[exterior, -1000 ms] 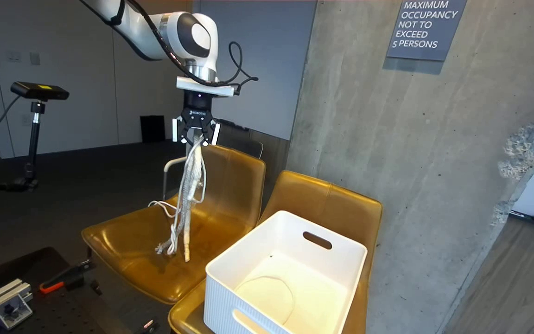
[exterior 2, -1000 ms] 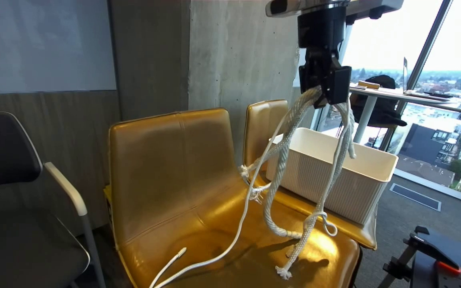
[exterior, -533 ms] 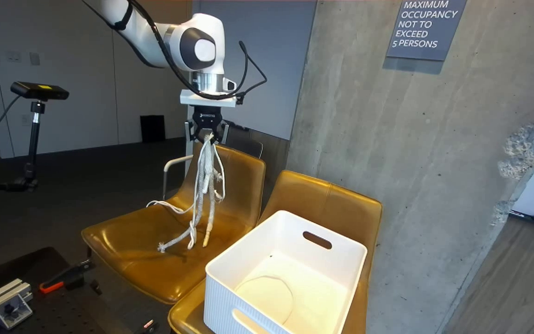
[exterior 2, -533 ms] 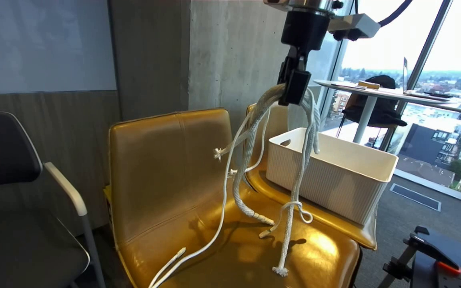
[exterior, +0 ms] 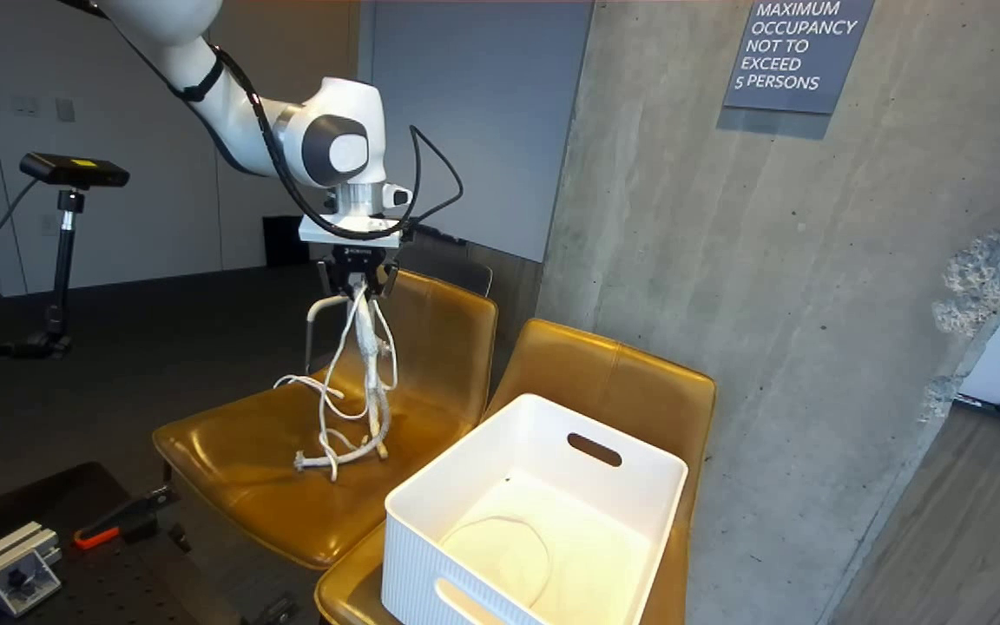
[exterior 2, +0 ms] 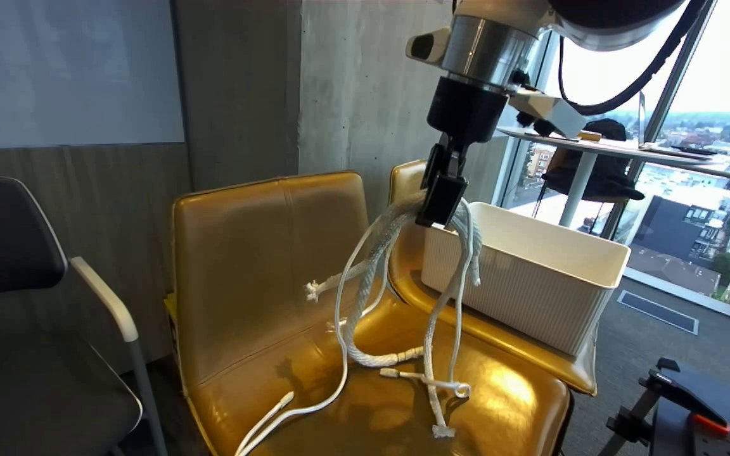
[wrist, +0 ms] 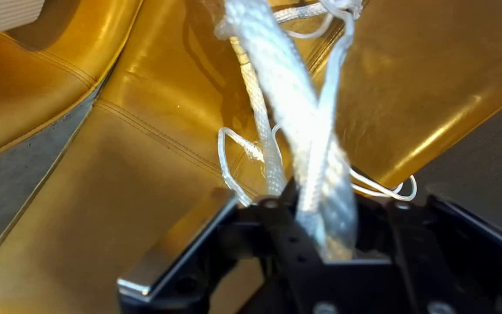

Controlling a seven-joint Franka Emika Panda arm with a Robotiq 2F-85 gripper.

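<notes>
My gripper (exterior: 358, 288) is low over the seat of a tan leather chair (exterior: 231, 451), tilted in an exterior view. Its jaws are shut on a bundle of white ropes (exterior: 368, 343), some thick and braided, some thin cord. Strands hang on both sides of the black fingers (exterior 2: 444, 197). A few lower ends, such as the thick rope (exterior 2: 371, 362), bend near or on the seat, and one thin cord (exterior 2: 301, 411) lies across it. Seen from the wrist, a thick braided rope (wrist: 286, 83) runs between the jaws and hides the fingertips.
A white ribbed bin (exterior 2: 517, 291) stands on the neighbouring tan chair (exterior: 639, 373), with a thin cord ring on its floor. A concrete wall (exterior: 812, 304) rises behind. A camera on a stand (exterior: 75, 170), a grey office chair (exterior 2: 10, 354) and a tool table (exterior 2: 675, 437) are nearby.
The gripper has come down towards the seat and tilted, with the ropes still in it. Their lower ends sag and bend more near the seat. Bin and chairs have stayed put.
</notes>
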